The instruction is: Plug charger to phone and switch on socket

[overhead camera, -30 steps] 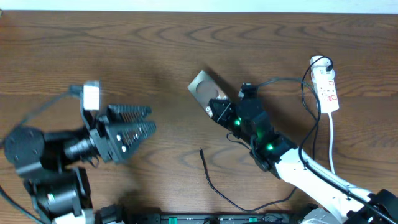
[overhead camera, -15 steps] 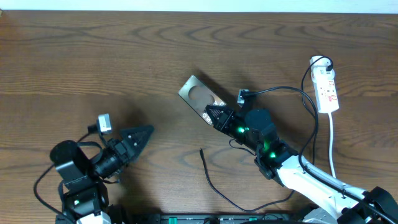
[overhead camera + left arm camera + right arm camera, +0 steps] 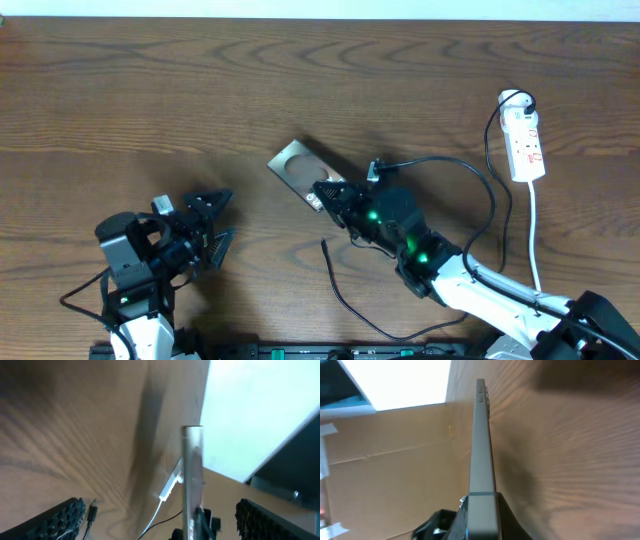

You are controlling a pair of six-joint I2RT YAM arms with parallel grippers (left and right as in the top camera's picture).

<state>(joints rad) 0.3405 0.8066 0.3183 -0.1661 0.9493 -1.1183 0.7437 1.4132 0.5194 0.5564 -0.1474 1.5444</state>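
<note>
Right claw (image 3: 332, 192) clamps the phone (image 3: 296, 165), covering its near end; left claw (image 3: 219, 217) gapes wide, empty.

The phone (image 3: 296, 166) is found at the middle of the counter (image 3: 150, 90). The socket (image 3: 527, 145) is laid near the far right corner. The charger (image 3: 330, 266) is laid before the phone, towards the near edge.

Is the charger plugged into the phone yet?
Not plugged in. The charger ends loose on the table, apart from the phone held in the right gripper.
</note>
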